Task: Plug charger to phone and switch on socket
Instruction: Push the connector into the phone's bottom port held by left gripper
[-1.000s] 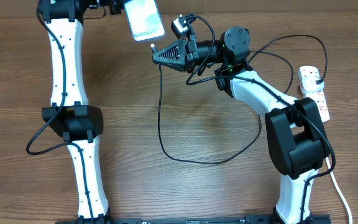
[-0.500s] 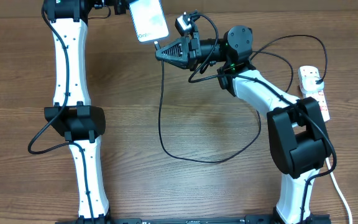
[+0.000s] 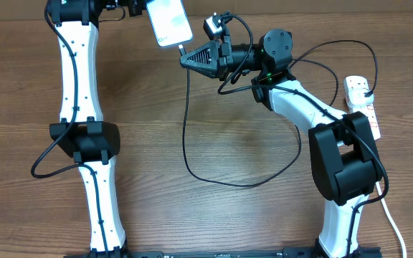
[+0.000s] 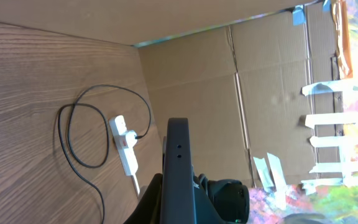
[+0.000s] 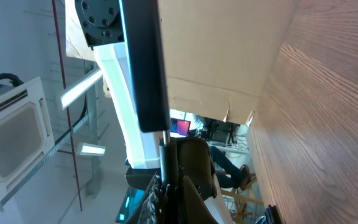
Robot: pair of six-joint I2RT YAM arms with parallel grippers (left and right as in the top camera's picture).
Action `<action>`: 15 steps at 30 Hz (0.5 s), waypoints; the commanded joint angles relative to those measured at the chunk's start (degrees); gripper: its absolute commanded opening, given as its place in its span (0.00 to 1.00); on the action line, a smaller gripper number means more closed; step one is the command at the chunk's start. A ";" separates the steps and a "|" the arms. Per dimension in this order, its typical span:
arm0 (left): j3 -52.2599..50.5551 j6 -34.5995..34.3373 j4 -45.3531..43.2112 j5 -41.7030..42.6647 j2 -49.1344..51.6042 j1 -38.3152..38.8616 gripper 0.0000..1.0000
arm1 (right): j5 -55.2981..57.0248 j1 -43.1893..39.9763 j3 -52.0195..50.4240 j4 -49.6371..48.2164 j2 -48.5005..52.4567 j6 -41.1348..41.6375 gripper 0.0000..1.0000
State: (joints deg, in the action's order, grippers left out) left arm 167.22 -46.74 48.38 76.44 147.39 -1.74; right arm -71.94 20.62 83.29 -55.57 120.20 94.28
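Left gripper [image 3: 139, 7] closed on the top end of the phone [image 3: 169, 21], holding it clear of the table [image 3: 249, 222] at the far edge, screen up, lower end angled toward the other arm; over the last second the phone has shifted slightly and the right gripper [image 3: 190, 57] has edged in to meet it; the gap between connector tip [image 5: 164, 142] and the phone's lower edge, open a second ago, now reads as closed. Right wrist view: tip butts the phone's end, in line with it; whether it is fully seated cannot be told. Right gripper pinched narrow on the charger [image 3: 184, 129] just behind the tip; cable drops away, loops across the table and runs to the socket [image 3: 368, 115] at the right edge, plug at its far outlet. Judgement: insertion in hand or just made; switch not yet touched, both grippers occupied.
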 commanded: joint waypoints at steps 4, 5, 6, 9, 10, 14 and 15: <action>0.46 0.44 -0.20 0.02 -0.26 0.76 0.04 | 1.22 -0.13 0.85 -0.52 -0.13 -1.11 0.05; 0.46 0.44 -0.20 0.02 -0.26 0.74 0.05 | 1.31 -0.13 0.85 -0.55 -0.13 -1.11 0.05; 0.46 0.44 -0.17 0.02 -0.26 0.74 0.04 | 1.38 -0.13 0.85 -0.55 -0.13 -1.11 0.05; 0.46 0.44 -0.17 0.02 -0.26 0.76 0.04 | 1.40 -0.13 0.85 -0.55 -0.13 -1.25 0.05; 0.46 0.44 -0.17 0.02 -0.26 0.76 0.04 | 1.40 -0.13 0.85 -0.55 -0.13 -1.40 0.05; 0.46 0.44 -0.15 0.04 -0.26 0.76 0.05 | 1.49 -0.13 0.85 -0.52 -0.13 -1.53 0.05; 0.46 0.44 -0.15 0.07 -0.26 0.76 0.04 | 1.60 -0.13 0.85 -0.52 -0.13 -1.53 0.05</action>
State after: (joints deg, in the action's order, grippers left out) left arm 167.22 -46.59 48.40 75.81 147.39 -1.19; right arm -71.53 20.62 83.29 -55.57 120.20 93.34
